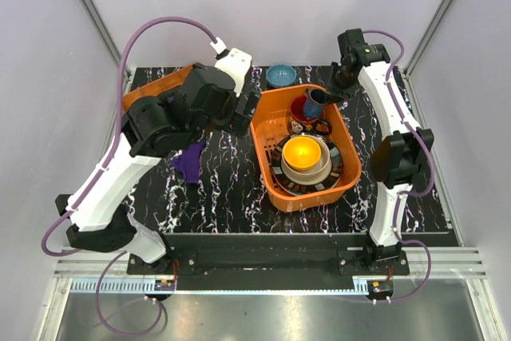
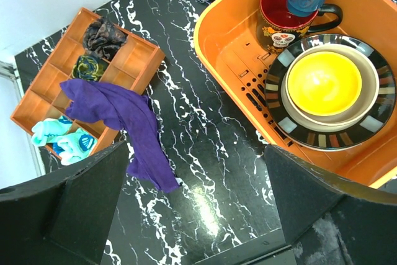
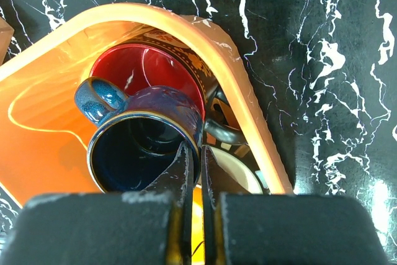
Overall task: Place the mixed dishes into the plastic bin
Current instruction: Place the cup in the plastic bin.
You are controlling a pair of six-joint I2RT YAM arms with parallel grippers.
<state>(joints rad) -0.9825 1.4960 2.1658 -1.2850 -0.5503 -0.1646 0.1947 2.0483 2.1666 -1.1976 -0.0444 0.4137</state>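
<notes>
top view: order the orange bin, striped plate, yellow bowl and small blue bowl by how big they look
1. orange bin
2. striped plate, partly covered
3. yellow bowl
4. small blue bowl

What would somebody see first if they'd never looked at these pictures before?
The bright orange bin, right of middle on the table, jumps out, with a yellow bowl stacked inside on a beige bowl and a striped plate. At its far end, the right tool pinches a dark blue mug by its rim above a red mug.
</notes>
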